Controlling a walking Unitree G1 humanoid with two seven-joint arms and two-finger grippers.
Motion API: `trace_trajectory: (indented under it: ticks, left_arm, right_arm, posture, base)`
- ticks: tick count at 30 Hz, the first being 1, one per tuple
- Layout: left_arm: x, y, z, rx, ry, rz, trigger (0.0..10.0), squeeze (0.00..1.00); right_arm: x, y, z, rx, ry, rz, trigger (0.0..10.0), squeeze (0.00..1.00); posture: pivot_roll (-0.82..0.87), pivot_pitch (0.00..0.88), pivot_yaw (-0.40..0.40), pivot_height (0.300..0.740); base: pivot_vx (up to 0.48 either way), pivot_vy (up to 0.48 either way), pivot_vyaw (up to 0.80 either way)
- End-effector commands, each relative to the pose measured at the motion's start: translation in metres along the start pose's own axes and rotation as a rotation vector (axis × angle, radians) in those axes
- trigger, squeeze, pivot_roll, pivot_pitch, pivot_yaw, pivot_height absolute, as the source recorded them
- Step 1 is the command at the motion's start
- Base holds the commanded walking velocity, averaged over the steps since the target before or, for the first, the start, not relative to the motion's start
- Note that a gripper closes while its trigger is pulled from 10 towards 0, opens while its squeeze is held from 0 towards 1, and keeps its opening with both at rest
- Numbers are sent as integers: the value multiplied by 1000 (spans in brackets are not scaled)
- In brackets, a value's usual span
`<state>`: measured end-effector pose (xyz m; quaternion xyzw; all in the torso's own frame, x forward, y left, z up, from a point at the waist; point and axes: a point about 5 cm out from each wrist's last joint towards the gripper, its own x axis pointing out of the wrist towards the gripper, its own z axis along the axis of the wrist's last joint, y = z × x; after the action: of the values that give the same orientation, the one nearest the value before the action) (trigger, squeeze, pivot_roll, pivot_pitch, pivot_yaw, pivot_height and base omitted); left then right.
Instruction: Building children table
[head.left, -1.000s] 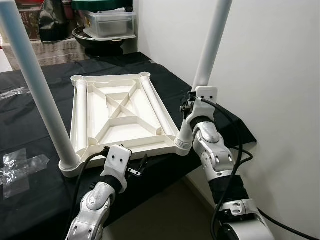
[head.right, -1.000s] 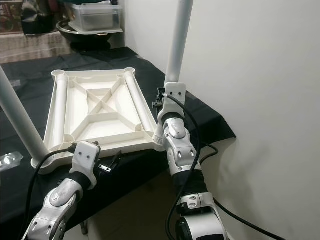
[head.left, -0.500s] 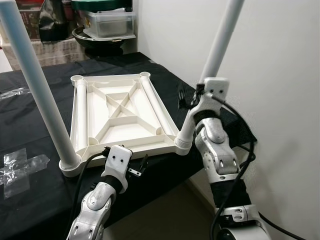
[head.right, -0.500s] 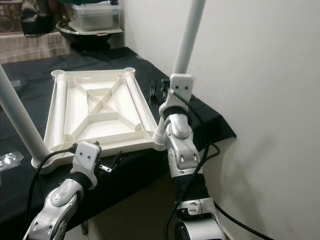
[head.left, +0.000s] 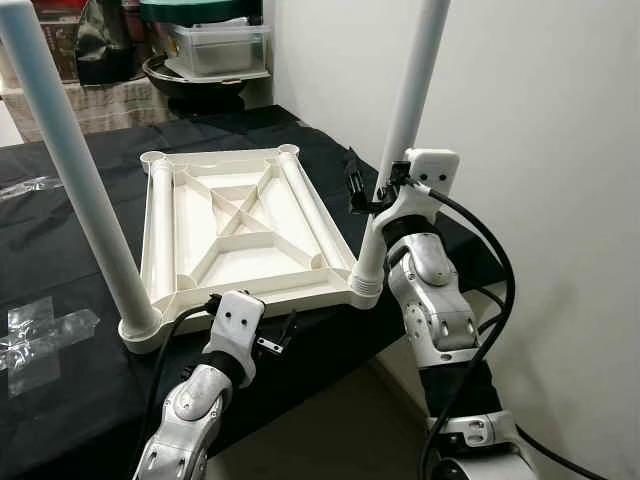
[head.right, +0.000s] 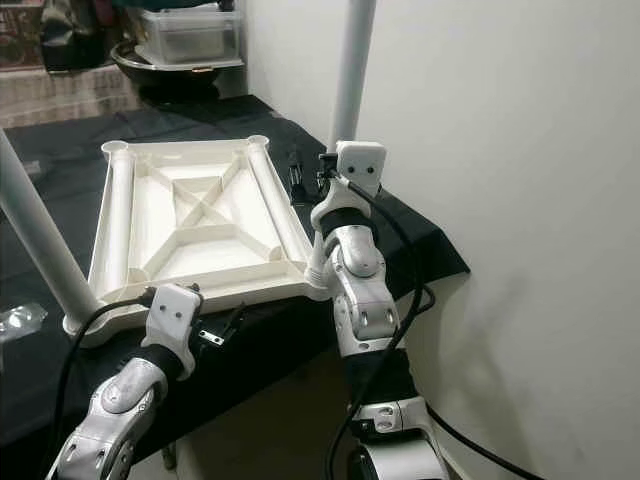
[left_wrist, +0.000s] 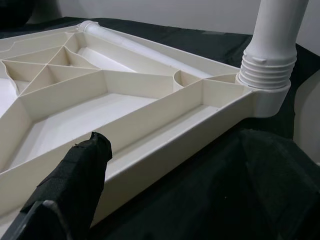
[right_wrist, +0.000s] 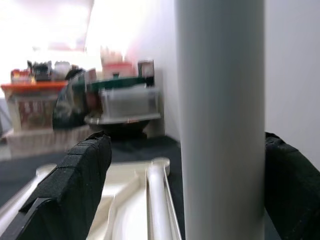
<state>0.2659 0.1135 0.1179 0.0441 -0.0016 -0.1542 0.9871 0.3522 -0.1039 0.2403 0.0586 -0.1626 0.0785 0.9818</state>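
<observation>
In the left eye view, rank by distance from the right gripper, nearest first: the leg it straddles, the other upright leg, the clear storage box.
1. Right leg, between the right gripper fingers.
2. Left leg, at the tabletop's opposite near corner.
3. Storage box, far back behind the table.

Head stereo pair aimed forward and down, inverted table top (head.left: 240, 225) seen mid-frame. Left wrist view set low, close to near rim. Right wrist view pressed close against upright leg (right_wrist: 220, 120). Leg shared with eye views.

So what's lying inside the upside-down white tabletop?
Two loose white legs lie along the long sides of the tabletop, beside its ribs. What's beneath it on the black cloth is hidden.
</observation>
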Motion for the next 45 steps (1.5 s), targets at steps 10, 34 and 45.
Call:
trace_trajectory:
  ticks: [10,34,45]
  left_arm:
    - [1,-2,-2,10,4,-11,10000,0]
    - [1,-4,-2,6,5,-20,10000,0]
    - [0,-4,-3,5,9,-19,10000,0]
  right_arm:
    - [0,-6,-18,-30,106,3,10000,1000]
    - [11,-18,-8,-51,111,198,10000,0]
    - [21,-47,-4,-139,165,307,10000,0]
  posture:
    - [-5,0,-96,740]
    - [-14,0,-91,740]
    - [-11,0,-93,740]
  base:
    - [0,0,0]
    - [0,0,0]
    - [0,0,0]
